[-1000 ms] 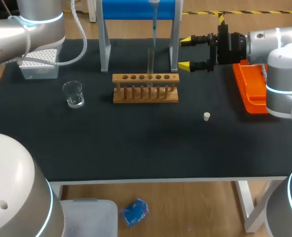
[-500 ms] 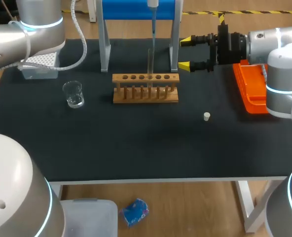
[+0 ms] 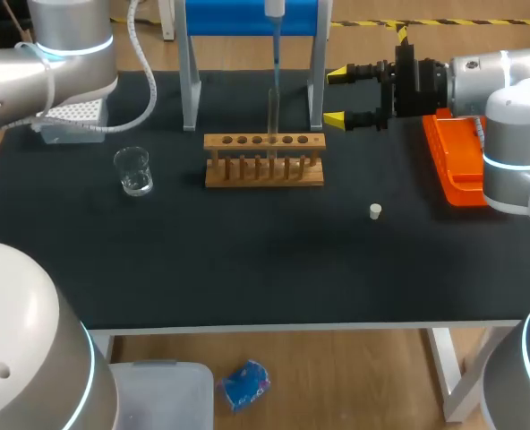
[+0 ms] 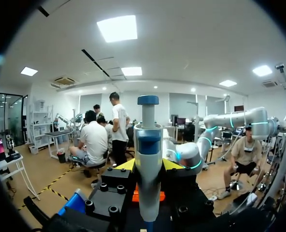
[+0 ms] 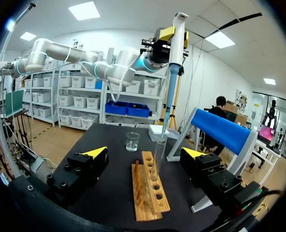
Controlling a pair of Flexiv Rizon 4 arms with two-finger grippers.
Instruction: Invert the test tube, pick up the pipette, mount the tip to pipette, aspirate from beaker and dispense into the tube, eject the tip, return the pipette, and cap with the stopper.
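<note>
Over the black table [image 3: 247, 260] my left gripper [image 4: 149, 166] clamps the pipette [image 5: 176, 46], likely light and slick, by its stiff body, tip over the fragile glass test tube [image 3: 272, 116] upright in the rack [image 3: 263, 166], my right gripper [image 3: 336, 97] gaping open beside it.

The left arm [image 3: 14, 76] and right arm [image 3: 516, 98] were smooth, silver-grey rounded links with glowing pale-blue rings [image 3: 72, 47] at the joints — a white ribbed cable [image 3: 150, 85] looped off the left. The right gripper [image 3: 337, 97] was black, bolt-studded blocks with yellow wedge tips.
</note>
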